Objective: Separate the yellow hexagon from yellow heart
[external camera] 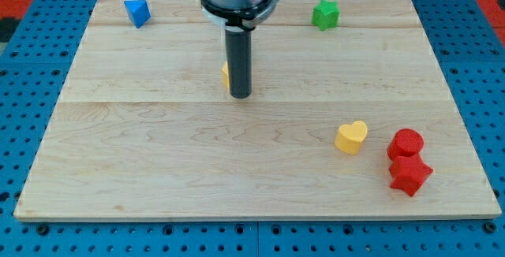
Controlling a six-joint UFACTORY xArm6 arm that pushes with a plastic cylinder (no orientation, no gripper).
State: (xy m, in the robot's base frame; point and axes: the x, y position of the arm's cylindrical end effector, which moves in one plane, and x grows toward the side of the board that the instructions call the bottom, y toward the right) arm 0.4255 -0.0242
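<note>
Six blocks are seen on the wooden board [158, 170]. No pincer is fitted, so nothing is gripped and no opening can be told; only a dark rod is carried, and my tip [241, 96] is set down near the board's middle, toward the view's top. The yellow hexagon [226, 75] is mostly hidden behind the rod, only a sliver showing at the rod's left edge, just beside or touching it; contact cannot be told, and its shape is barely made out. The yellow heart [351, 137] is placed well apart, toward the view's lower right. A red cylinder [405, 143] and a red star [409, 175] are found touching each other, just right of the heart. A blue block [137, 12] is at the top left, a green block [324, 14] at the top right.
</note>
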